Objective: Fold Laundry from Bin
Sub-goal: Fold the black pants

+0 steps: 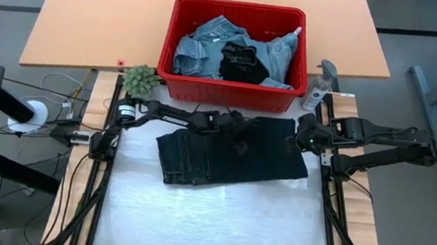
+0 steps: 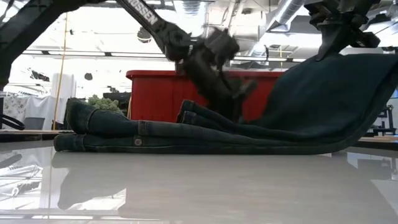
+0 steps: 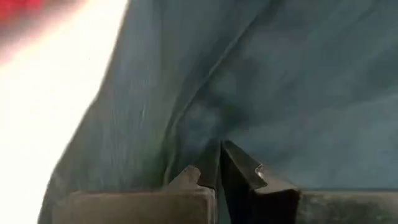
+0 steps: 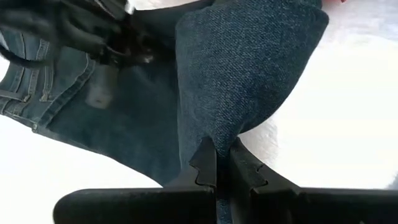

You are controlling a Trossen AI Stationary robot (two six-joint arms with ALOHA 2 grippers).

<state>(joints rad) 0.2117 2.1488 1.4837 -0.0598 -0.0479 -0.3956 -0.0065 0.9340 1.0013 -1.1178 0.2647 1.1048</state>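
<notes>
On the bench (image 1: 208, 226) before the red bin (image 1: 229, 91), dark jeans (image 1: 199, 157) lie half-folded. The left claw (image 1: 238, 126) is shut but empty, sweeping over their middle; the right claw (image 1: 304, 139) is clamped on a raised leg end. Denim looks heavy and floppy, so hems and the waistband offer the surest hold.

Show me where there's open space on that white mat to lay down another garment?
The white mat lies bare along its near half, below the dark jeans. The far strip is crowded: the right gripper pinches the jeans and the empty left one moves over them just before the red bin.
</notes>
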